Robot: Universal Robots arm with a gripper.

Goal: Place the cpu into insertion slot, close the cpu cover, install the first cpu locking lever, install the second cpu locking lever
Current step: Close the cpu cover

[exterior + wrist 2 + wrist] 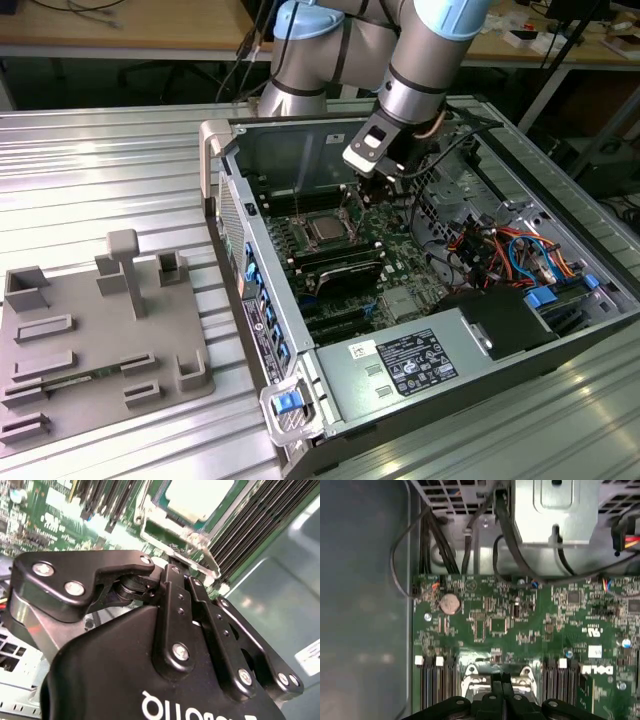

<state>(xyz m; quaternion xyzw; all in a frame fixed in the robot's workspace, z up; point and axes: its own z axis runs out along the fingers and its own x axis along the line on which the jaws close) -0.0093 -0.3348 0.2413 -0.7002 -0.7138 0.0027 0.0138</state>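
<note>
Open computer case (262,262) lies on its side on the ribbed metal counter (100,150), with the arm reaching in from above.

**Task's things**
- The cpu (326,228) sits in the insertion slot (309,232), silver face up, and looks level.
- The second wrist view agrees: the cpu (200,497) is seated. The silvery frame of the cpu cover (160,525) lies around it, apparently down over the chip (whether fully flat, I cannot tell).

**Gripper**
- In the exterior view the gripper (385,195) is at about two o'clock from the slot, low over the board and just beside the socket's edge.
- In the first wrist view the gripper (501,680) has its jaws pressed together, tips between two shiny tabs (472,682) at the socket's edge.
- The second wrist view shows the gripper (181,572) the same way.
- I see nothing pinched (a thin wire lever there would be hard to make out).

**Judgement**
- Placing the chip looks done. The work stands at the cover-and-lever stage.

**Doing it well, as I read it**
- Use the closed jaws as a blunt pusher.
- Bear on the metal frame or lever only, never on the chip's face.
- Push straight and slowly, so the tips cannot skid off the thin metal.
- Mind the long black memory slots (340,262) at five o'clock from the socket.
- A slip could scrape the board's small parts.
</note>
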